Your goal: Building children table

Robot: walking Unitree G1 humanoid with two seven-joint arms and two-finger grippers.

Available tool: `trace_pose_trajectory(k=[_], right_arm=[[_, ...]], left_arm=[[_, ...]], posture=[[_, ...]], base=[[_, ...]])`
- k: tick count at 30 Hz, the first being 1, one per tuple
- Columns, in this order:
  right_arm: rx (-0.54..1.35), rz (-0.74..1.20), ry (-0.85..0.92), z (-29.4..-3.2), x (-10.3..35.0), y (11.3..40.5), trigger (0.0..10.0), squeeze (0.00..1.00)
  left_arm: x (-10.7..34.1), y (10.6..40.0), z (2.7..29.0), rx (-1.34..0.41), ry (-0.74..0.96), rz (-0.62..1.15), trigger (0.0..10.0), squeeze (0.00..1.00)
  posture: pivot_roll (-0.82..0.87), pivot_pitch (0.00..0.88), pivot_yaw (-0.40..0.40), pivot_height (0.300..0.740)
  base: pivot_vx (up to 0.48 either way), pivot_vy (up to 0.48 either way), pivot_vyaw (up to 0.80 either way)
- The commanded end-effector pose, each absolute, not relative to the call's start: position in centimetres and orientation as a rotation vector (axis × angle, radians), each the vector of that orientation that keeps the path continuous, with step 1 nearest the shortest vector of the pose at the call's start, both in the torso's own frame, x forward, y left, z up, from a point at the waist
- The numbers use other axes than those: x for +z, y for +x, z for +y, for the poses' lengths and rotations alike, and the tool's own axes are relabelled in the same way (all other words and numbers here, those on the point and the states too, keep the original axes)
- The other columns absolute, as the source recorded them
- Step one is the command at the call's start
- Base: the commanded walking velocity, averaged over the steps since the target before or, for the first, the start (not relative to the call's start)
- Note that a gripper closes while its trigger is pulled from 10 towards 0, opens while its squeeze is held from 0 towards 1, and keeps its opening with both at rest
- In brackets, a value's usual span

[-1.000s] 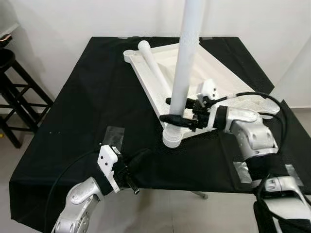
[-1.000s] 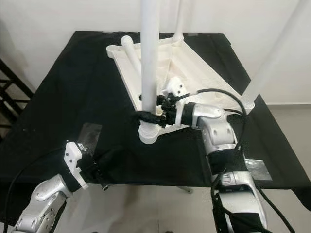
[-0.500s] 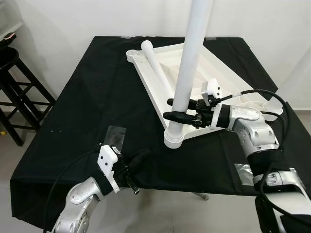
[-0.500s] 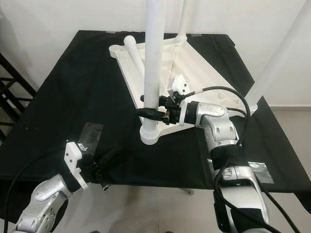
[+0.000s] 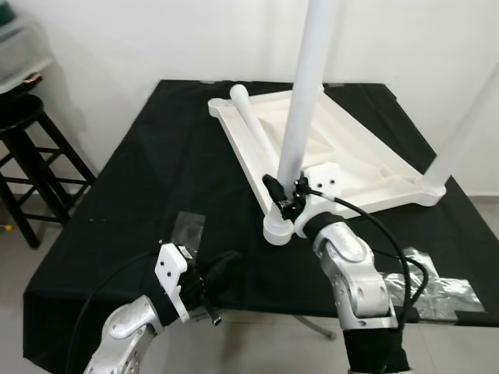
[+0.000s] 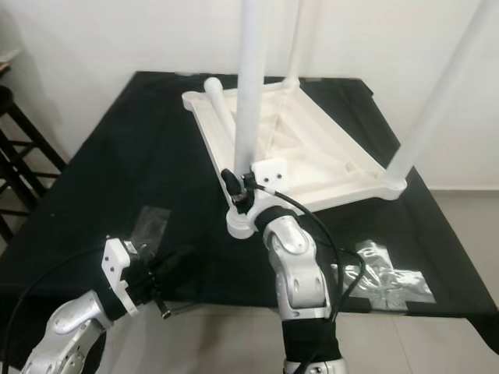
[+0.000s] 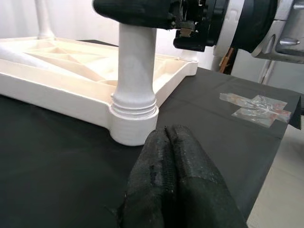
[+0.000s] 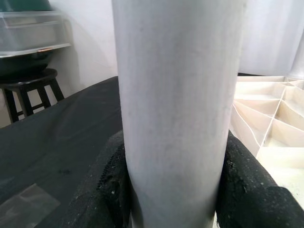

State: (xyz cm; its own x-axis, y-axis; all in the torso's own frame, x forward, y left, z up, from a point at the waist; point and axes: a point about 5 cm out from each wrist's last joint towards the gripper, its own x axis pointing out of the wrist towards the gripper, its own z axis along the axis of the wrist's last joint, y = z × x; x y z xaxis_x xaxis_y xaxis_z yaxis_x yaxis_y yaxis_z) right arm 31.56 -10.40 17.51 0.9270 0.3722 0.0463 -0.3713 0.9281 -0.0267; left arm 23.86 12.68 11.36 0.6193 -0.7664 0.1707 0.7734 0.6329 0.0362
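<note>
A white children's tabletop point(image 5: 351, 160) lies upside down on the black-clothed table point(image 5: 140, 164). One white leg point(image 5: 302, 109) stands upright in the near corner socket point(image 5: 278, 227). My right gripper point(image 5: 282, 192) is shut around this leg just above the socket; in the right wrist view the leg point(image 8: 175, 95) sits between the black fingers point(image 8: 102, 185). A second leg point(image 5: 251, 125) lies loose on the tabletop. A third leg point(image 5: 461, 132) stands at the right corner. My left gripper point(image 5: 224, 266) is shut with nothing in it, low at the table's front edge, facing the socket point(image 7: 135, 126).
A black stool point(image 5: 31, 148) stands off the table's left side. Clear tape patches lie on the cloth at the front left point(image 5: 187, 227) and front right point(image 5: 437, 276). A white wall runs close behind the table.
My right arm has swung from the leg's right side round to its near side, still shut on the leg. The camera has shifted a little. The left gripper stays put.
</note>
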Motion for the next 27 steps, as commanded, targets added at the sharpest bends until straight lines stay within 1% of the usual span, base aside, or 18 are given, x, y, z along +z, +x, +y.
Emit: trace_pose_trajectory(k=[1, 2, 3, 4, 5, 6, 7, 9, 11, 12, 13, 14, 15, 16, 17, 19, 21, 27], right_arm=[[0.353, 0.158, -0.014, -11.1, 13.2, 31.2, 0.0, 0.00], [0.348, 0.155, -0.013, -11.0, 13.3, 31.2, 0.0, 0.00], [0.327, 0.164, -0.039, -10.8, 13.6, 31.3, 10.0, 0.00], [0.343, 0.142, -0.036, -10.6, 14.3, 31.6, 10.0, 0.64], [0.343, 0.142, -0.036, -10.6, 14.3, 31.6, 10.0, 0.64], [0.393, 0.101, -0.022, -10.3, 15.4, 32.0, 10.0, 1.00], [0.393, 0.101, -0.022, -10.3, 15.4, 32.0, 10.0, 1.00], [0.515, 0.031, -0.002, -9.7, 17.5, 32.4, 10.0, 1.00], [0.515, 0.031, -0.002, -9.7, 17.5, 32.4, 10.0, 1.00], [0.615, -0.014, -0.034, -9.4, 18.6, 32.4, 10.0, 0.98], [0.752, -0.042, -0.068, -9.1, 19.5, 32.1, 10.0, 0.15], [0.752, -0.042, -0.068, -9.1, 19.5, 32.1, 10.0, 0.15], [0.865, -0.069, -0.122, -8.9, 20.0, 31.8, 10.0, 0.00], [0.980, -0.077, -0.170, -9.0, 20.3, 31.5, 10.0, 0.00], [0.980, -0.077, -0.170, -9.0, 20.3, 31.5, 10.0, 0.00], [1.132, -0.060, -0.248, -9.3, 20.3, 31.2, 10.0, 0.00], [1.229, -0.049, -0.237, -9.5, 20.8, 31.5, 10.0, 0.00], [1.265, -0.051, -0.187, -9.8, 21.5, 32.7, 10.0, 0.00]], left_arm=[[11.1, 23.9, 12.8, -0.886, -0.044, -0.161, 10.0, 0.00], [11.1, 23.8, 12.8, -0.879, -0.044, -0.163, 10.0, 0.00], [11.2, 23.8, 12.9, -0.873, -0.044, -0.166, 10.0, 0.00], [11.2, 23.8, 12.8, -0.874, -0.045, -0.166, 10.0, 0.00], [11.2, 23.8, 12.8, -0.874, -0.045, -0.166, 10.0, 0.00], [11.2, 23.8, 12.8, -0.876, -0.046, -0.166, 10.0, 0.00], [11.2, 23.8, 12.8, -0.876, -0.046, -0.166, 10.0, 0.00], [11.2, 23.9, 12.7, -0.881, -0.048, -0.166, 10.0, 0.00], [11.2, 23.9, 12.7, -0.881, -0.048, -0.166, 10.0, 0.00], [11.2, 23.9, 12.6, -0.882, -0.048, -0.166, 10.0, 0.00], [11.2, 23.9, 12.6, -0.881, -0.048, -0.167, 10.0, 0.00], [11.2, 23.9, 12.6, -0.881, -0.048, -0.167, 10.0, 0.00], [11.2, 23.9, 12.6, -0.881, -0.048, -0.167, 10.0, 0.00], [11.2, 24.0, 12.6, -0.880, -0.047, -0.167, 10.0, 0.00], [11.2, 24.0, 12.6, -0.880, -0.047, -0.167, 10.0, 0.00], [11.1, 24.0, 12.6, -0.879, -0.046, -0.167, 10.0, 0.00], [11.1, 24.0, 12.6, -0.880, -0.045, -0.166, 10.0, 0.00], [11.1, 24.1, 12.5, -0.879, -0.043, -0.166, 10.0, 0.00]], posture=[[0.02, 0.123, 0.004, 0.740], [0.02, 0.123, 0.002, 0.740], [0.02, 0.123, 0.002, 0.740], [0.02, 0.123, 0.002, 0.740], [0.02, 0.123, 0.002, 0.740], [0.02, 0.122, 0.002, 0.740], [0.02, 0.122, 0.002, 0.740], [0.02, 0.121, 0.002, 0.740], [0.02, 0.121, 0.002, 0.740], [0.02, 0.120, 0.001, 0.740], [0.02, 0.120, 0.001, 0.740], [0.02, 0.120, 0.001, 0.740], [0.02, 0.118, 0.000, 0.740], [0.02, 0.116, 0.000, 0.740], [0.02, 0.116, 0.000, 0.740], [0.03, 0.114, -0.001, 0.740], [0.03, 0.113, -0.001, 0.740], [0.03, 0.108, 0.000, 0.740]], base=[[0.000, 0.000, 0.00], [0.000, 0.000, 0.00], [0.000, 0.000, 0.00], [0.000, 0.000, 0.00], [0.000, 0.000, 0.00], [0.000, 0.000, 0.00], [0.000, 0.000, 0.00], [0.000, 0.000, 0.00], [0.000, 0.000, 0.00], [0.000, 0.000, 0.00], [0.000, 0.000, 0.00], [0.000, 0.000, 0.00], [0.000, 0.000, 0.00], [0.000, 0.000, 0.00], [0.000, 0.000, 0.00], [0.000, 0.000, 0.00], [0.000, 0.000, 0.00], [0.000, 0.000, 0.00]])
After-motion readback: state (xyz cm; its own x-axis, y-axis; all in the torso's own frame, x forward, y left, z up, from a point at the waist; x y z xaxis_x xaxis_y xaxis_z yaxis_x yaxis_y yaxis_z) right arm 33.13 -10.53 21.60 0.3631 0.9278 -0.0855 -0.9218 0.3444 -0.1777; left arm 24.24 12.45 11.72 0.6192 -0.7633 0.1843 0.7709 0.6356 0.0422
